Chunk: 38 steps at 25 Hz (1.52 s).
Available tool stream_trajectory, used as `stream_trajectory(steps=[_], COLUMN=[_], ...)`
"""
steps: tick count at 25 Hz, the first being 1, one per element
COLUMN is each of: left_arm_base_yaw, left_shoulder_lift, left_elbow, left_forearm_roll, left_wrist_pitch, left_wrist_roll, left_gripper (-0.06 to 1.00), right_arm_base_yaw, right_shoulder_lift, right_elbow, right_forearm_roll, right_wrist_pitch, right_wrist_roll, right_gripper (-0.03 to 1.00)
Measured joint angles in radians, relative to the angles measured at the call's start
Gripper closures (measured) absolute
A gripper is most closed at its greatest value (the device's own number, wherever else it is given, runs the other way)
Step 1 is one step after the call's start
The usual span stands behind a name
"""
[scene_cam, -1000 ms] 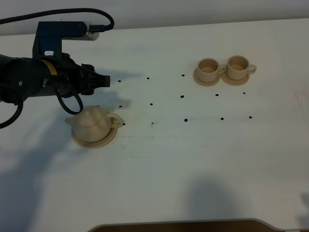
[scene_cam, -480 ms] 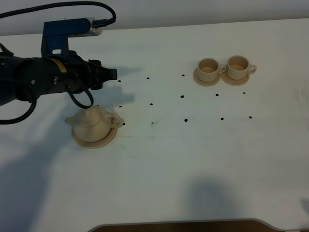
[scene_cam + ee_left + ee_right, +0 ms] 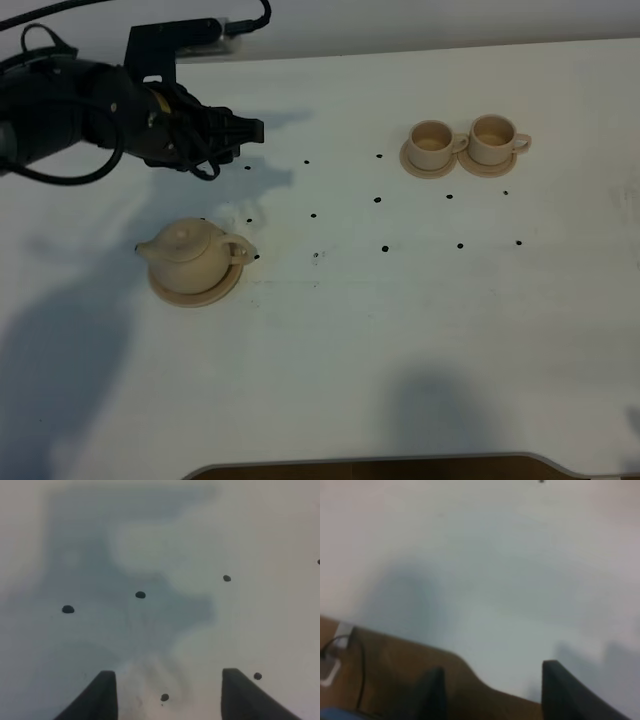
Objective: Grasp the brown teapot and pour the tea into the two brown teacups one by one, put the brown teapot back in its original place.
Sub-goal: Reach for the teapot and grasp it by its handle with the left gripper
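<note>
Behind the brown teapot (image 3: 190, 253), left claw (image 3: 258, 128) hovers agape, well apart.

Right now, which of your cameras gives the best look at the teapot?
The exterior high view: the brown teapot shows whole there, with lid, spout and handle, sitting on its saucer. Neither wrist view shows it at all; each looks at a stretch of table away from it.

no readable text, labels, numbers or signs anywhere
</note>
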Motion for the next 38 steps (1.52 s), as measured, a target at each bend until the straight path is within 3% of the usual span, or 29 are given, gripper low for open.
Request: stream_trajectory(steps=[9,13,22,30,38], left_arm_base_yaw=[0.000,0.000,-0.043,-0.181,-0.197], left_shoulder_lift=[0.004,0.004,0.004,0.004,0.004], left_elbow=[-0.099,-0.134,-0.149,-0.149,-0.149], left_forearm_roll=[-0.001,-0.007,-0.027,-0.031,-0.030], left_wrist_pitch=[0.118,0.208,0.406,0.448,0.473], left_wrist_roll=[0.006,0.006,0.052,0.139,0.176], left_gripper=[0.45,0.45,0.45,0.45,0.45], right_arm_base_yaw=[-0.253,-0.316,-0.329,-0.329,-0.329], right_shoulder_lift=[-0.098,-0.204,-0.280,-0.280,-0.302], right_elbow=[0.000,0.000,0.000,0.000,0.000], right_forearm_roll=[0.000,0.000,0.035,0.084,0.091], right_wrist_pitch=[-0.002,-0.003,-0.002,-0.004,-0.009], right_wrist_roll=[0.001,0.002,0.002,0.002,0.002], right_gripper=[0.52,0.52,0.52,0.52,0.52])
